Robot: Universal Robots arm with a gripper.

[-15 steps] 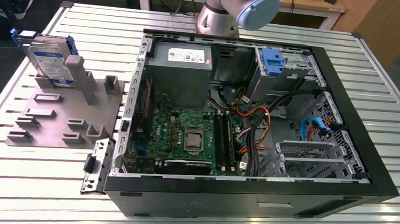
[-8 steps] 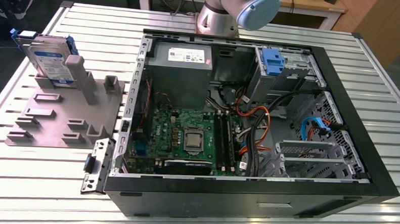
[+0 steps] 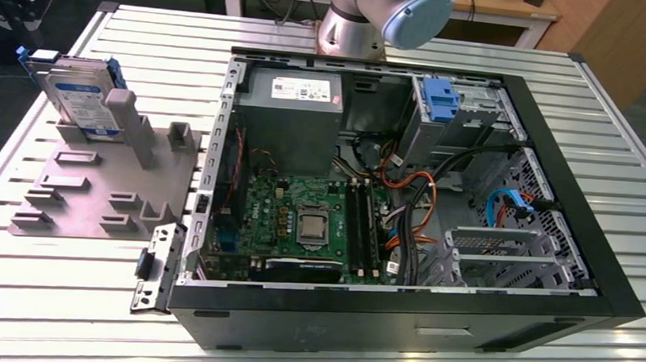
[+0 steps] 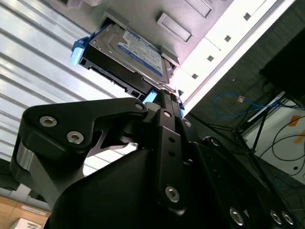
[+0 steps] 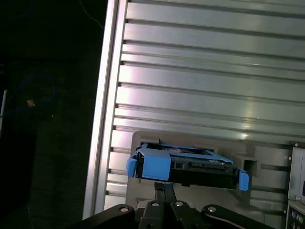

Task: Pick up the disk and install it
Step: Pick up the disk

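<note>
Wants gripping by bright blue plastic frame (never the flat faces): stiff, dense, shock-shy silver-grey rectangular disk, upper left in exterior view. Shows jaws of black gripper together, empty.

The disk is seen as dull silver-grey metal under a glossy paper label, and its carrier frame as smooth, bright blue plastic. The computer case is made of matt black painted panels and bare perforated sheet metal. Beside the case, the fixture plate is shown in matt grey plastic. The table under the case is formed of ribbed, satin-bright metal. The gripper is finished in matt black.
</note>
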